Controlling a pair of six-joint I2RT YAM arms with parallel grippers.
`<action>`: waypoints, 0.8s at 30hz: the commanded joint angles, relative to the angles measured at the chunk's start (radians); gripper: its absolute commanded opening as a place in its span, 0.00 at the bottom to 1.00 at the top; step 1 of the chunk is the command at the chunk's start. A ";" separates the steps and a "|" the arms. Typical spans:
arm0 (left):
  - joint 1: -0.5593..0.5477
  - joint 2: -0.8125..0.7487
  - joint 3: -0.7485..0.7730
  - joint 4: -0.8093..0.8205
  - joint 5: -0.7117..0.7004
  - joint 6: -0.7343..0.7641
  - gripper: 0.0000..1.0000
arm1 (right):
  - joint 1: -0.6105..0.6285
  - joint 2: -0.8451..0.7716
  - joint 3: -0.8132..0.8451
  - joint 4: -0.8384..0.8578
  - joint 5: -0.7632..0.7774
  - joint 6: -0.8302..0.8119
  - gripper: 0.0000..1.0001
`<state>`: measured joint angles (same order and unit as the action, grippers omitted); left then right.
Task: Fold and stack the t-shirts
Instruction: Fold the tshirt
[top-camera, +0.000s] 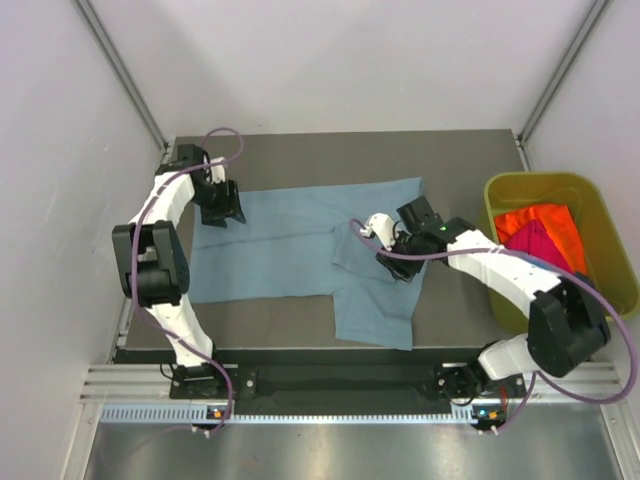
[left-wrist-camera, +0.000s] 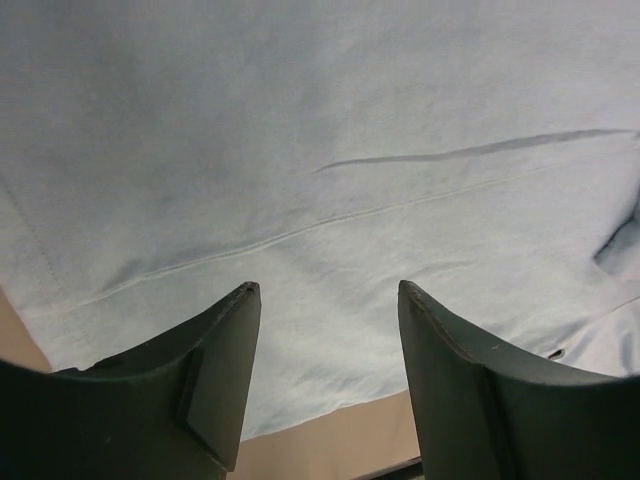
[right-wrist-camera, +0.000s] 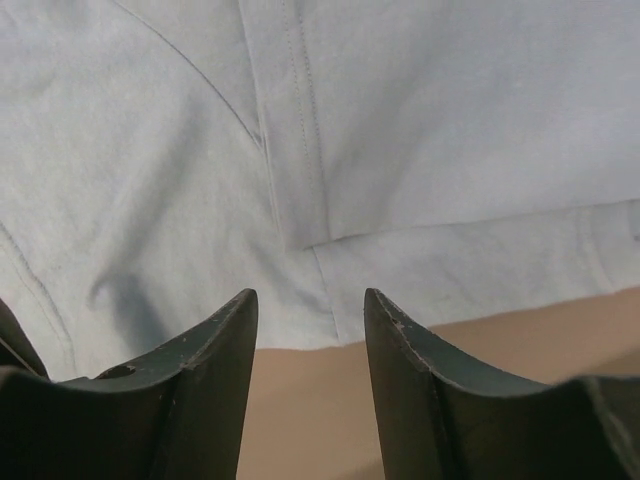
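A large grey-blue t-shirt (top-camera: 290, 245) lies spread on the dark table (top-camera: 460, 160), with part of it folded over near the middle and a flap reaching the near edge. My left gripper (top-camera: 222, 212) is open at the shirt's far left corner; in the left wrist view (left-wrist-camera: 328, 290) its jaws straddle the cloth's hem (left-wrist-camera: 300, 150), touching nothing. My right gripper (top-camera: 393, 262) is open over the shirt's right side; in the right wrist view (right-wrist-camera: 309, 295) a seamed fold (right-wrist-camera: 290, 150) and the cloth's edge lie between its jaws. A bit of a turquoise shirt is in view in the bin, mostly hidden by my right arm.
A yellow-green bin (top-camera: 600, 230) stands at the table's right edge and holds an orange t-shirt, a magenta t-shirt and a turquoise t-shirt. Grey walls close in the left, back and right. A metal rail (top-camera: 330, 385) runs along the near edge.
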<state>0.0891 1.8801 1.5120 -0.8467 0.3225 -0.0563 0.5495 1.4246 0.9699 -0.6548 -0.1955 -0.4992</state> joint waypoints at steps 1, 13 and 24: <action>0.006 -0.088 -0.004 0.003 0.043 -0.004 0.62 | 0.013 -0.101 -0.040 0.035 0.007 -0.029 0.47; 0.029 0.073 0.120 0.020 -0.068 0.003 0.58 | -0.221 0.121 0.137 0.293 -0.245 0.434 0.46; 0.031 0.232 0.232 0.020 -0.164 0.016 0.58 | -0.342 0.460 0.342 0.350 -0.297 0.600 0.49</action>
<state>0.1181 2.0808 1.6875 -0.8421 0.1947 -0.0498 0.2314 1.8481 1.2449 -0.3405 -0.4446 0.0307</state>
